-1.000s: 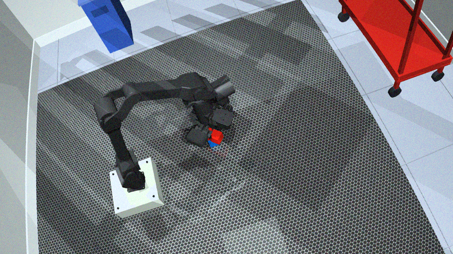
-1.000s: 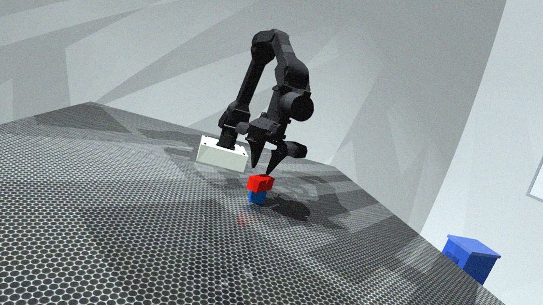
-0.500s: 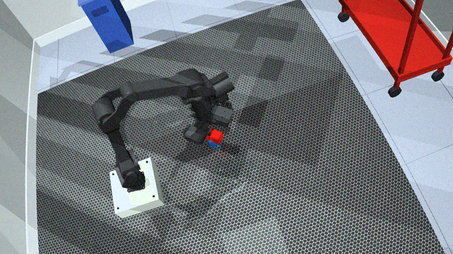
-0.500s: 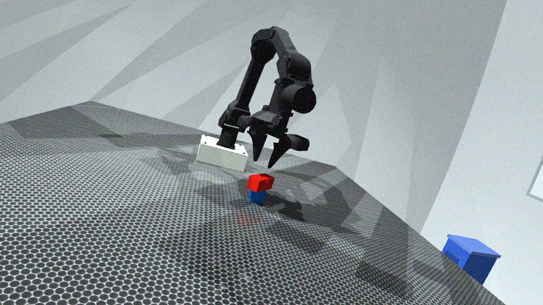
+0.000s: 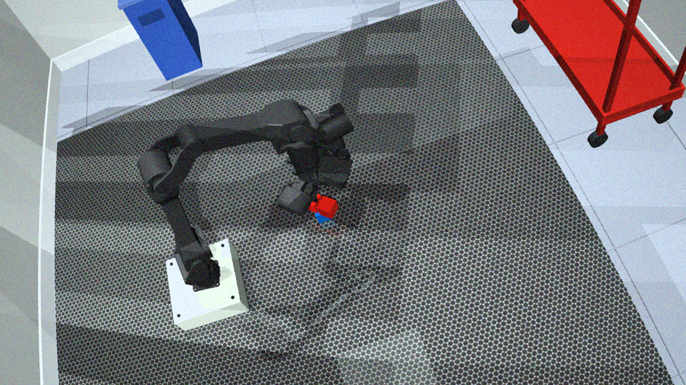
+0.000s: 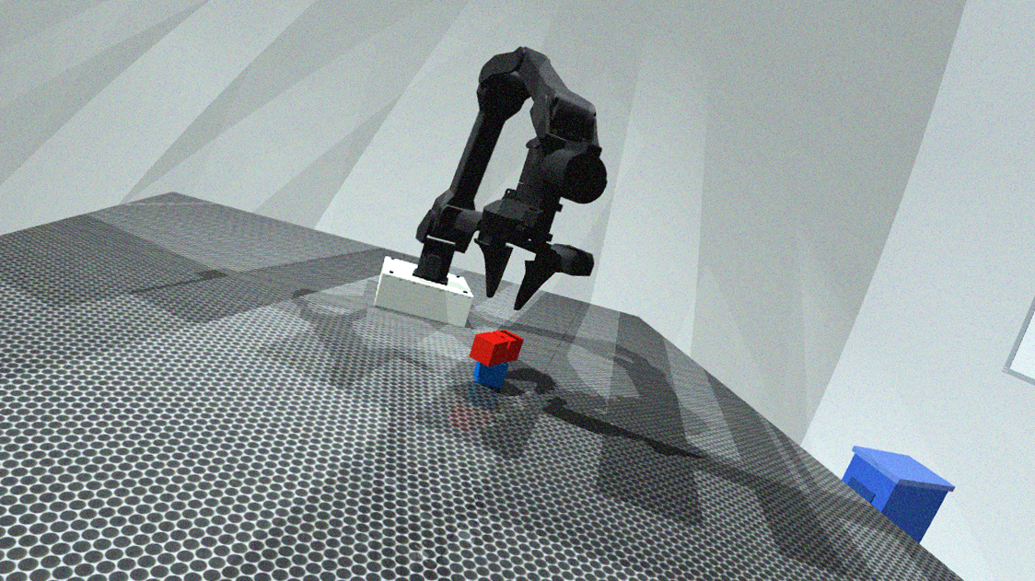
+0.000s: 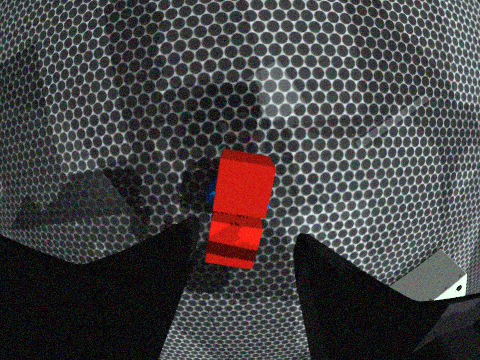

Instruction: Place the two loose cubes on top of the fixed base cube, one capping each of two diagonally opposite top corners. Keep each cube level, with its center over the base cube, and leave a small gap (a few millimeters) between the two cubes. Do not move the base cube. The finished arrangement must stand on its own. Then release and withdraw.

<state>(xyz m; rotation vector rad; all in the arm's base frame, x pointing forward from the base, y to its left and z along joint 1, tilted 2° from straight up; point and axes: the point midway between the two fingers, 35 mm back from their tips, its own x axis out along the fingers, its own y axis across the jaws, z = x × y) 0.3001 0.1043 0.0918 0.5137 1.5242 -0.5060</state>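
Note:
Two red cubes sit on the blue base cube (image 5: 323,218) (image 6: 490,374) (image 7: 211,193), which stands on the mat. One red cube (image 5: 327,206) (image 6: 490,347) (image 7: 244,186) is nearer to the exterior view. The other red cube (image 6: 513,346) (image 7: 234,232) sits close behind it, mostly hidden in the top view. A thin dark line shows between them in the wrist view; its width and exact levelness cannot be told. The base cube is mostly covered in the wrist view. My gripper (image 6: 505,301) is open and empty, above the cubes, its fingertips apart and touching nothing.
The arm's white mounting block (image 5: 208,306) (image 6: 422,299) stands on the honeycomb mat (image 5: 468,294) (image 6: 243,474), behind the cubes in the exterior view. A blue bin (image 5: 165,41) (image 6: 913,505) and a red cart (image 5: 582,37) stand beyond the mat.

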